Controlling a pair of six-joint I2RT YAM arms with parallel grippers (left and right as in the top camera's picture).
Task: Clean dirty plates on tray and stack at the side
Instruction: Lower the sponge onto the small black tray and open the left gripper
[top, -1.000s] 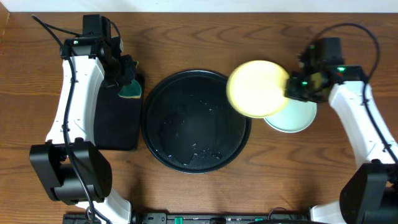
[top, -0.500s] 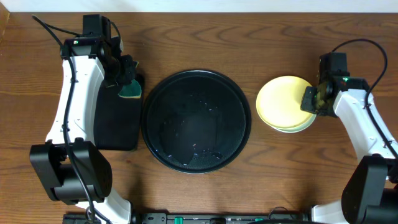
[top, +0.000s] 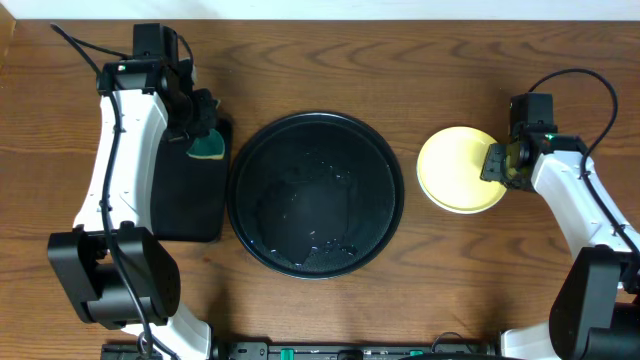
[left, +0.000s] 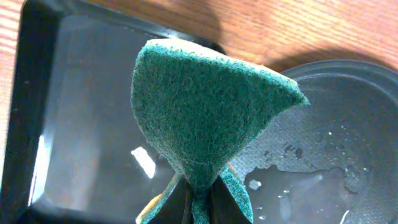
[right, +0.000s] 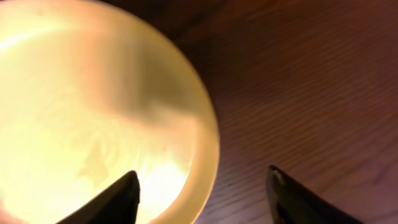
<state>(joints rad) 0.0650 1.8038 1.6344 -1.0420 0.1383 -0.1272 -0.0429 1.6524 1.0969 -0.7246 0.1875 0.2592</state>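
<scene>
The pale yellow plate (top: 456, 168) lies on a pale mint plate on the brown tabletop (top: 440, 60), right of the round black tray (top: 315, 120). My right gripper (top: 498, 163) is open at the plate's right edge. In the right wrist view its fingertips (right: 121, 198) straddle the rim of the yellow plate (right: 87, 118), one over the plate and one over bare wood, without touching it. The round tray holds only water drops. My left gripper (top: 203, 135) is shut on a green sponge (left: 205, 106) above the rectangular tray's far right corner.
A rectangular black tray (top: 188, 195) lies left of the round tray, almost touching it. In the left wrist view its wet floor (left: 68, 124) and the round tray's rim (left: 348, 68) show behind the sponge. Both arms' bases stand at the table's front corners.
My right gripper carried the yellow plate from over the round tray's right rim to the right, set it down on a pale mint plate there, and opened. The left arm has not moved.
</scene>
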